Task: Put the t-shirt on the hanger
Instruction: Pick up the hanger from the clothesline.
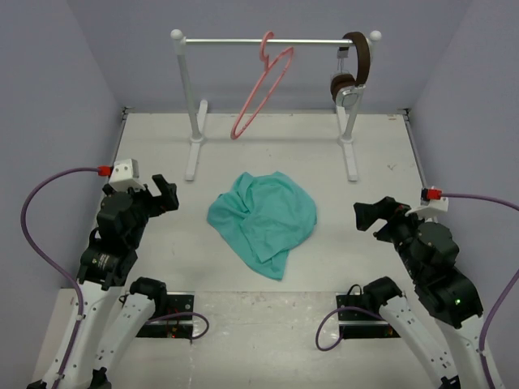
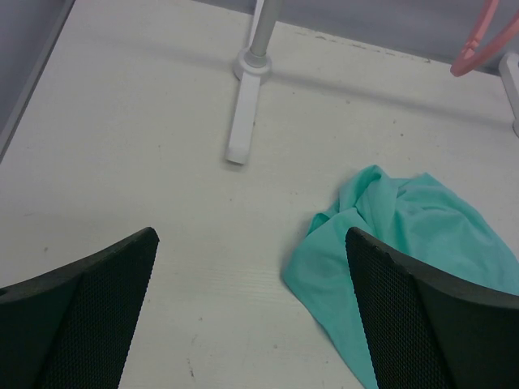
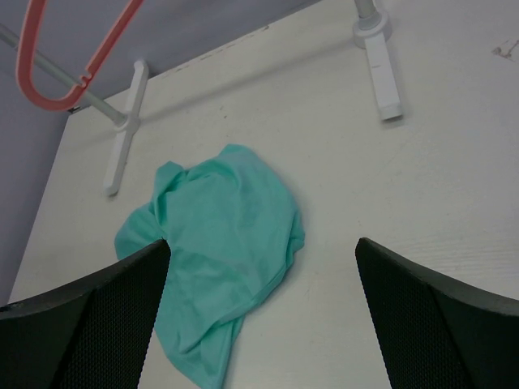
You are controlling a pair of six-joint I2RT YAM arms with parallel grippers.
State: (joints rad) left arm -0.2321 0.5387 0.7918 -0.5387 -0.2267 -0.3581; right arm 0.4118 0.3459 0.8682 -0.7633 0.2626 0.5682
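The teal-green t-shirt (image 1: 263, 219) lies crumpled on the table between the two arms; it also shows in the left wrist view (image 2: 405, 243) and the right wrist view (image 3: 219, 243). The pink hanger (image 1: 261, 91) hangs by its hook on the rail at the back; part of it shows in the left wrist view (image 2: 482, 40) and the right wrist view (image 3: 73, 57). My left gripper (image 1: 165, 194) is open and empty, left of the shirt. My right gripper (image 1: 373, 216) is open and empty, right of the shirt.
A white clothes rack (image 1: 195, 121) with a silver rail (image 1: 227, 40) stands at the back. Brown-and-silver headphones (image 1: 350, 71) hang on the rail's right end. The rack's feet (image 2: 243, 121) rest on the table behind the shirt. Purple walls close in both sides.
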